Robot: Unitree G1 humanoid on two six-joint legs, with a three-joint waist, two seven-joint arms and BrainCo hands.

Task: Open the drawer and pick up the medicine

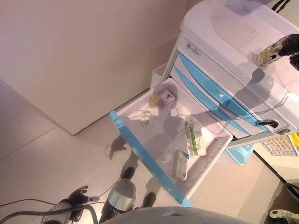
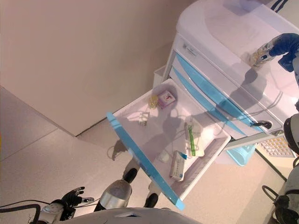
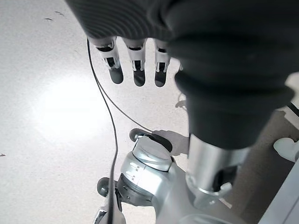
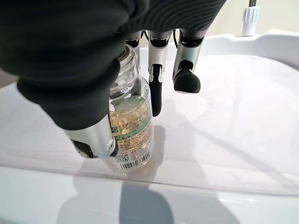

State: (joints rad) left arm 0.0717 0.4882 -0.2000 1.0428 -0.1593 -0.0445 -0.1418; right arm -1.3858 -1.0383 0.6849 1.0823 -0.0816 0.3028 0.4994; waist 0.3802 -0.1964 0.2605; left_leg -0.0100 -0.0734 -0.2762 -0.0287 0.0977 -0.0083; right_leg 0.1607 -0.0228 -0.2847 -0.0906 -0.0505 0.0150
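The cart's bottom drawer [image 1: 140, 150], with a blue front, stands pulled wide open. My right hand [image 1: 290, 45] is over the white cart top [image 1: 224, 28], shut on a clear medicine bottle [image 4: 133, 126] of yellow capsules, also in the left eye view [image 1: 265, 55]. In the right wrist view thumb and fingers [image 4: 156, 88] curl round it, its base at or just above the top. In the drawer lie a pink box [image 1: 166, 99], a small yellow bottle [image 1: 154, 100], a green tube [image 1: 192, 138] and a white box [image 1: 181, 164]. My left hand [image 1: 77, 195] hangs low, open.
Two shut drawers with blue handles [image 1: 210, 88] sit above the open one. A light blue bin [image 1: 240, 153] stands beside the cart, and a tray of yellow items [image 1: 282, 145] is at the right. A beige wall [image 1: 70, 56] runs along the left.
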